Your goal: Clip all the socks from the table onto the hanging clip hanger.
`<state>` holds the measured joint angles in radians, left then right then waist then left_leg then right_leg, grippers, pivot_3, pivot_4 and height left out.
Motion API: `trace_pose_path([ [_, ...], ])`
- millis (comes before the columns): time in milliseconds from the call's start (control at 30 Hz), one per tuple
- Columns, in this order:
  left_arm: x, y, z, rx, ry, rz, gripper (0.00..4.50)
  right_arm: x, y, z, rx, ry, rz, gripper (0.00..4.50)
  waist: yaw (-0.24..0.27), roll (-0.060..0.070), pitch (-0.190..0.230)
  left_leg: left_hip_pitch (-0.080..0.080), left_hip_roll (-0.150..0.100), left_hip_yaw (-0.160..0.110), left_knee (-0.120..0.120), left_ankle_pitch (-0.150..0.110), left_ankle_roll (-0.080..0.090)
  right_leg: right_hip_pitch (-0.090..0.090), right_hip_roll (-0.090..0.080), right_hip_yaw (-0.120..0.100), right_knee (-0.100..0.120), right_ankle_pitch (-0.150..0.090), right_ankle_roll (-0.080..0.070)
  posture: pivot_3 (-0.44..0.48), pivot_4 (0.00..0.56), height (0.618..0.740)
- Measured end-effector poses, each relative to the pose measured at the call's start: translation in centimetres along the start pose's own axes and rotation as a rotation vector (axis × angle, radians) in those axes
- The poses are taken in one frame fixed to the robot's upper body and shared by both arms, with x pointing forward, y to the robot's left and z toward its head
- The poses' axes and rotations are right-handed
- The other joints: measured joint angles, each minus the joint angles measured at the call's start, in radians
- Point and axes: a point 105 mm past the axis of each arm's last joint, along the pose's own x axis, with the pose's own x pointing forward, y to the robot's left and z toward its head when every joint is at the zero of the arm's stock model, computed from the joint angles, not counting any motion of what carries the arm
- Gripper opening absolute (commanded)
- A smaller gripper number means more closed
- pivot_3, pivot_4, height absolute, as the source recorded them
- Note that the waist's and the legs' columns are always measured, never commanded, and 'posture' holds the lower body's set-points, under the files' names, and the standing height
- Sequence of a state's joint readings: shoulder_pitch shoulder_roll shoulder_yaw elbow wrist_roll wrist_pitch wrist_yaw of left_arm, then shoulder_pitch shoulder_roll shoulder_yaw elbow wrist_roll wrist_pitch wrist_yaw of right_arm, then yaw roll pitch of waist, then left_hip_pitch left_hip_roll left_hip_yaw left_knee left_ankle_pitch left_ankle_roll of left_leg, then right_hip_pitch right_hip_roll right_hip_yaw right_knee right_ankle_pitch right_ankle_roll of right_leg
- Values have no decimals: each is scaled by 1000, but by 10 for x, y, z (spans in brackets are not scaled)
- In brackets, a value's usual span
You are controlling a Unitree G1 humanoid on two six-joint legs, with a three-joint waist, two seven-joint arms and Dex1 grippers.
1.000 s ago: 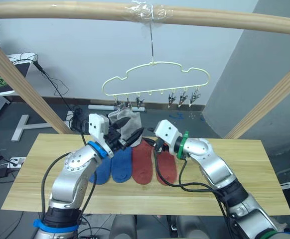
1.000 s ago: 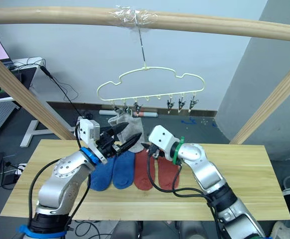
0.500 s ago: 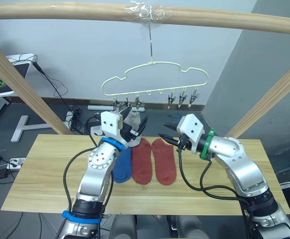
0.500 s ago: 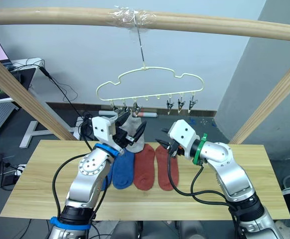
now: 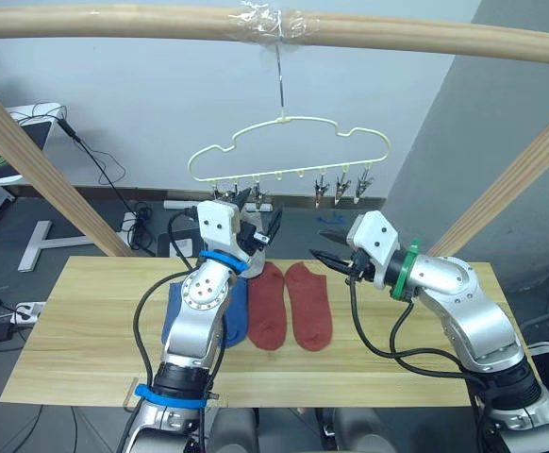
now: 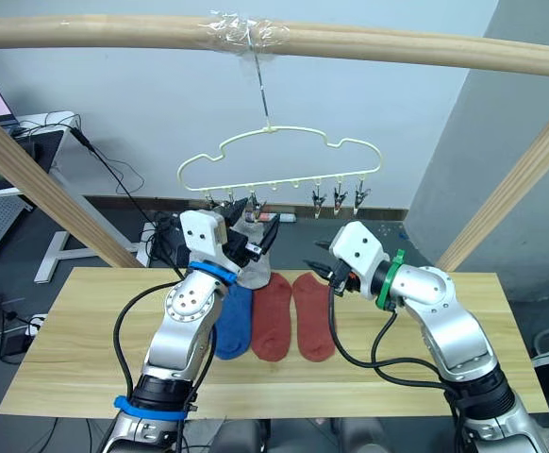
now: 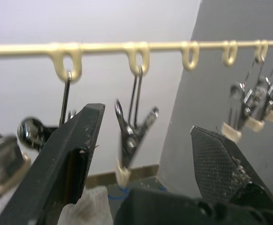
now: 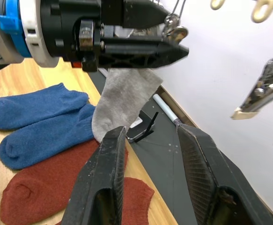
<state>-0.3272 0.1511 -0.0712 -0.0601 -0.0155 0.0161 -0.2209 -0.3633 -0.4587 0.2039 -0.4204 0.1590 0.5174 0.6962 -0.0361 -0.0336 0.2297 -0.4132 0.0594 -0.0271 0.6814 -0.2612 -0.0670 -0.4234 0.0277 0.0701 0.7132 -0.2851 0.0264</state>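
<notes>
**A:** Four socks flat on the table (image 5: pixel 86 340): two blue socks (image 5: pixel 229 316) and two rust-red socks (image 5: pixel 293 307), side by side in the middle. My guess is they're lined up like that so each can be picked singly.

**B:** And the grey ones?

**A:** One grey sock (image 8: pixel 122 96) hangs off a clip at the left end of the clip hanger (image 5: pixel 289 151), toe dangling just above the blue pair. Can't make out a second grey one for certain. There's a bit of pale fabric low in the left wrist view, can't say what it is.

**B:** Left arm?

**A:** Raised, forearm near vertical, left gripper (image 5: pixel 256 231) right up under the left clips. Fingers spread apart, nothing between them. An empty silver clip (image 7: pixel 132 140) sits in the gap between the fingers, untouched.

**B:** So why is it parked there?

**A:** Looks like it's at the clip row to work a clip, either just done with the grey sock or lining up the next one. Judgement only.

**B:** Right?

**A:** Right gripper (image 5: pixel 329 257) held above the table, elbow out, pointing toward the left arm and the hanging sock. Fingers parted, empty. Reads as standby or assist pose near the red pair.

**B:** Hanger status?

**A:** On its hook from the wooden pole (image 5: pixel 397 33), three clips at the right end free.
</notes>
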Motion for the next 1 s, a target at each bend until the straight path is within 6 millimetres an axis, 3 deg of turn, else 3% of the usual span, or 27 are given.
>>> trace_pose_path([
  [800,14,4,1,23,2,33,3392,1,-2,7,4,-27,8,1766,0,0,0,0,0,0,0,0,0,0,0,0,0,0,0,-71,182,694],
  [1000,14,3,1,13,1,25,1630,1,-2,7,5,-29,8,1795,0,0,0,0,0,0,0,0,0,0,0,0,0,0,0,-70,182,694],
])
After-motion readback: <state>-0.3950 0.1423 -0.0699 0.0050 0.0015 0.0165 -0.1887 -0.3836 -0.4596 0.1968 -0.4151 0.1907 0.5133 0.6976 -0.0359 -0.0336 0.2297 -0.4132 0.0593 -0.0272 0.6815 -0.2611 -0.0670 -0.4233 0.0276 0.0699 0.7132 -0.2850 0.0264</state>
